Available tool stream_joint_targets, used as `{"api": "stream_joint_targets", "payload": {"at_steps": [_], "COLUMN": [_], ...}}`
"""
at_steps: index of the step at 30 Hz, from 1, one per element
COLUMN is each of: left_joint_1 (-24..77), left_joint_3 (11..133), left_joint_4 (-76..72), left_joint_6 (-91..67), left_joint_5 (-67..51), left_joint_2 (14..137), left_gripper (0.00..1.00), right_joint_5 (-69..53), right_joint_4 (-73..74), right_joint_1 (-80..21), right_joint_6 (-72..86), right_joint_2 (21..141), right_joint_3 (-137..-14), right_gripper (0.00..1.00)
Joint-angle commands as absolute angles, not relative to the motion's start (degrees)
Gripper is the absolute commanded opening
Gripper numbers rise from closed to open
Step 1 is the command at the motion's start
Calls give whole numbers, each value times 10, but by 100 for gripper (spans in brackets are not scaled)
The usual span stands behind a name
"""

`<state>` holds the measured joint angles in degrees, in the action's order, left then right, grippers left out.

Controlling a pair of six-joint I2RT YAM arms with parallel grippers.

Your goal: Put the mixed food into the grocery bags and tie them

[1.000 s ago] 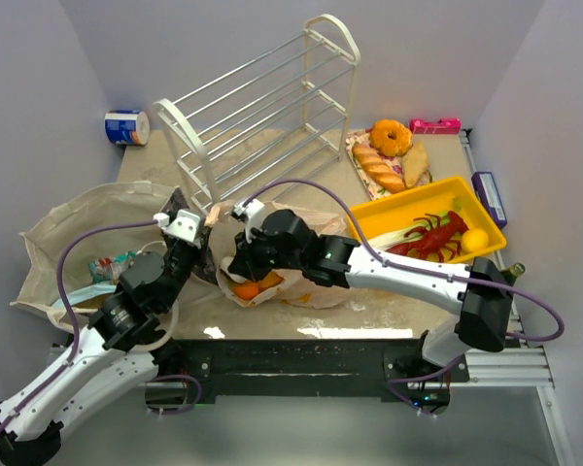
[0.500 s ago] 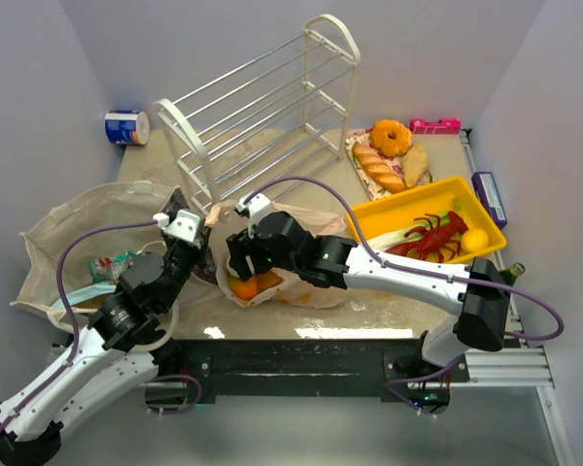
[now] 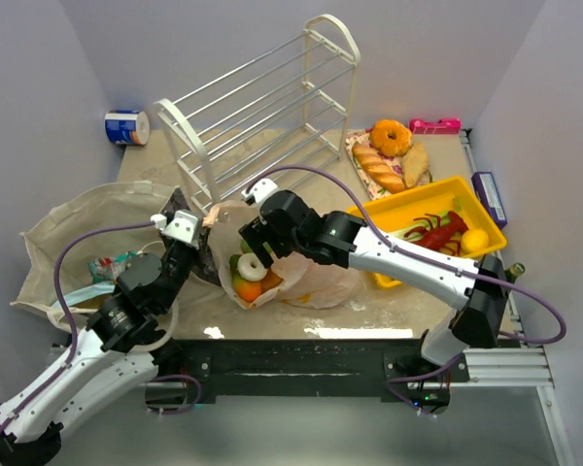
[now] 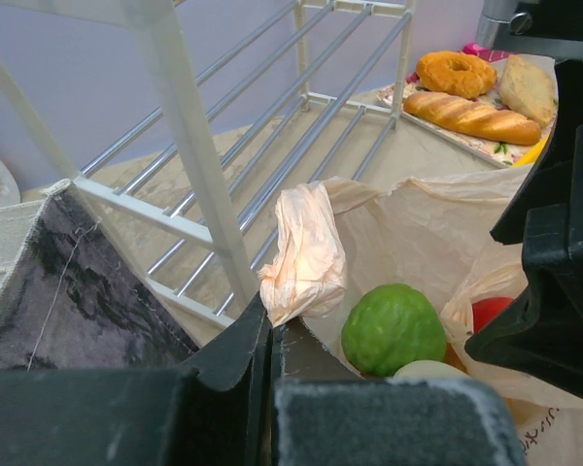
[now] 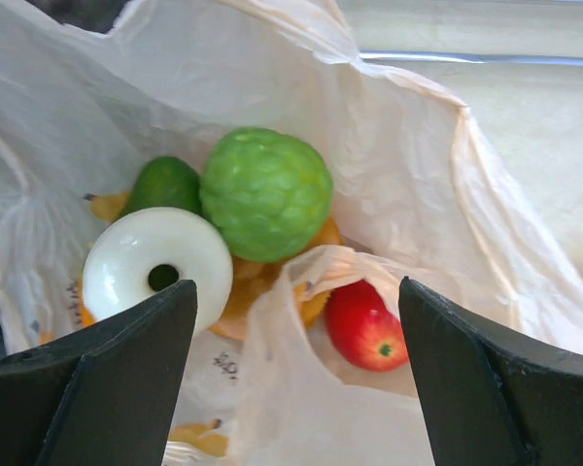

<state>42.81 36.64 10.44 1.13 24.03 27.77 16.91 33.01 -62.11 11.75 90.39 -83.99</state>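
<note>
The white ring (image 5: 158, 272) now lies in the peach-pink bag (image 3: 306, 282) mid-surface beside the green fruit (image 5: 265, 192), the bag's edge just let go by the right end effector (image 3: 260, 236), which is now spread open above it, while the left end effector (image 4: 270, 340) stays clenched on the bag handle (image 4: 304, 254).

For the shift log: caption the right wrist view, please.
Open right tool over the peach plastic bag holding a bumpy green fruit, white ring, smaller green fruit and red apple.

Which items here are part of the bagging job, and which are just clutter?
Job: peach plastic bag, cloth tote, green fruit, red apple, white ring, snack packet.
Clutter: wire rack, yellow tray, lobster, bread loaves, donut.
</note>
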Motion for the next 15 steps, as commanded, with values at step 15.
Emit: {"api": "stream_joint_targets", "payload": {"at_steps": [15], "left_joint_1": [426], "left_joint_3": [366], "left_joint_4": [84], "left_joint_6": [7], "left_joint_5": [241], "left_joint_2": [272], "left_gripper": [0], "right_joint_5": [183], "right_joint_4": [454], "right_joint_1": [-623], "right_joint_6": [42], "right_joint_2": [981], "right_joint_3": [-876], "right_gripper": [75]}}
